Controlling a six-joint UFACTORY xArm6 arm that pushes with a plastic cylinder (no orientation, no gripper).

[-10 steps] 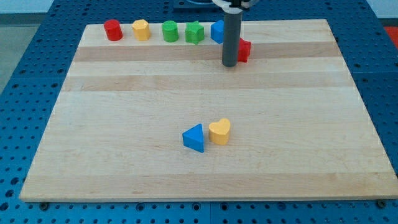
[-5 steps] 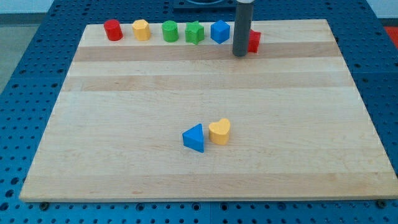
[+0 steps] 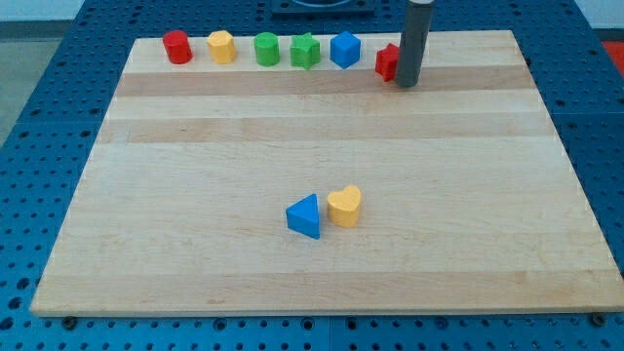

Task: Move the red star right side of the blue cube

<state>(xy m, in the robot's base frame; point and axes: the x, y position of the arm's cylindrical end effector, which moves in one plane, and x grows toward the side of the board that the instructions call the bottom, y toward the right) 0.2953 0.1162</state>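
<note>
Wooden board (image 3: 322, 146): my tip (image 3: 407, 85) touching red star (image 3: 387, 61) right side; blue cube (image 3: 344, 50) left; no claw visible.

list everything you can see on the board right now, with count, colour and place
red cylinder: 1, red, top row, far left
yellow block: 1, yellow, top row, second from left
green cylinder: 1, green, top row, third
green star: 1, green, top row, fourth
blue cube: 1, blue, top row, fifth
red star: 1, red, right of the blue cube, partly behind the rod
blue triangle: 1, blue, lower centre
yellow heart: 1, yellow, just right of the triangle
wooden board: 1, light wood, on blue pegboard
my tip: 1, dark, at the red star's right edge
</note>
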